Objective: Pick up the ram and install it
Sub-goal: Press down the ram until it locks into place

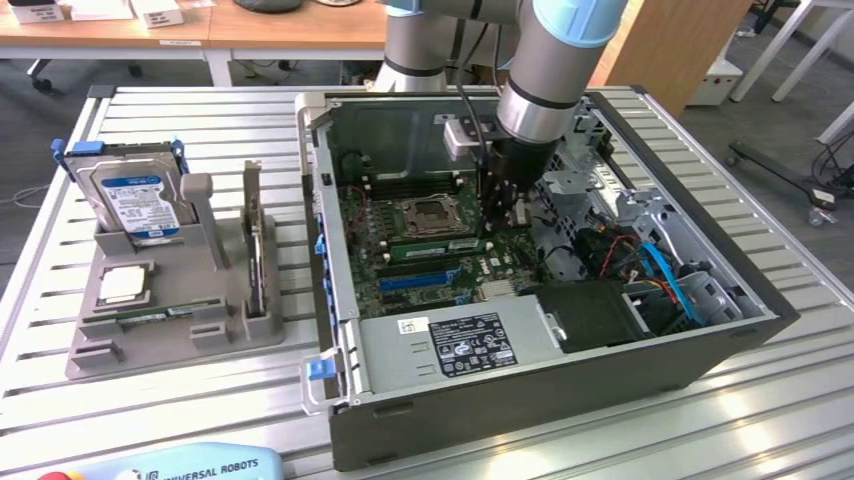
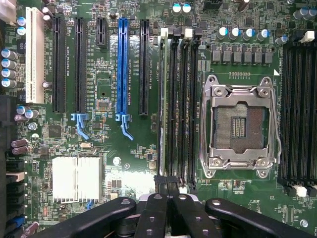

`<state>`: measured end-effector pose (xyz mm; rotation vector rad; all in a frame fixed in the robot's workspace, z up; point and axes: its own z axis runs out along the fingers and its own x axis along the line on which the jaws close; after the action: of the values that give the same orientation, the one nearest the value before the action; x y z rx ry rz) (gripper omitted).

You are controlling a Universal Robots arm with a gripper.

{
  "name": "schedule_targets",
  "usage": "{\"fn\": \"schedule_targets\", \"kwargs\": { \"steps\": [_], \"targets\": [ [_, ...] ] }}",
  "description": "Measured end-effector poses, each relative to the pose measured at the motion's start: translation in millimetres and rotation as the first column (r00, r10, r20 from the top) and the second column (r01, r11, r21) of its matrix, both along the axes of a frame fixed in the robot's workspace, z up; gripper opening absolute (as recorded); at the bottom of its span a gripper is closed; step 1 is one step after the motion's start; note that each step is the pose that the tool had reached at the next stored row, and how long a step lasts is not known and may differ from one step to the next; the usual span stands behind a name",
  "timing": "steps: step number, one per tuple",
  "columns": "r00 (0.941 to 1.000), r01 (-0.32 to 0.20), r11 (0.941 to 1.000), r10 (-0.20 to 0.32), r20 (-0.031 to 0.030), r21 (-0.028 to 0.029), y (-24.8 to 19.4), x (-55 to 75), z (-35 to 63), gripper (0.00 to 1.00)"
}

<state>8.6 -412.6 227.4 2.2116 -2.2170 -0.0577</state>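
The jaws are closed tight on the ram. It stands on its thin edge at the slots, beside the socket. I think a slow, straight push works best, both ends level.

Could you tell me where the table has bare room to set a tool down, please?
Bare slats lie between the grey holder and the teach pendant, and on the table at the exterior view's right of the computer case. The gap between holder and case is narrow; inside the case it is crowded, with the gripper over the motherboard.
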Motion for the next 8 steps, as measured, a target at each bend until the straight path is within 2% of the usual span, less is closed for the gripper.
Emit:
{"fn": "schedule_targets", "kwargs": {
  "steps": [8],
  "targets": [
    [1.0000,0.000,1.0000,0.000,0.0003,0.0003,0.1,0.0,-0.9,0.10]
  ]
}}
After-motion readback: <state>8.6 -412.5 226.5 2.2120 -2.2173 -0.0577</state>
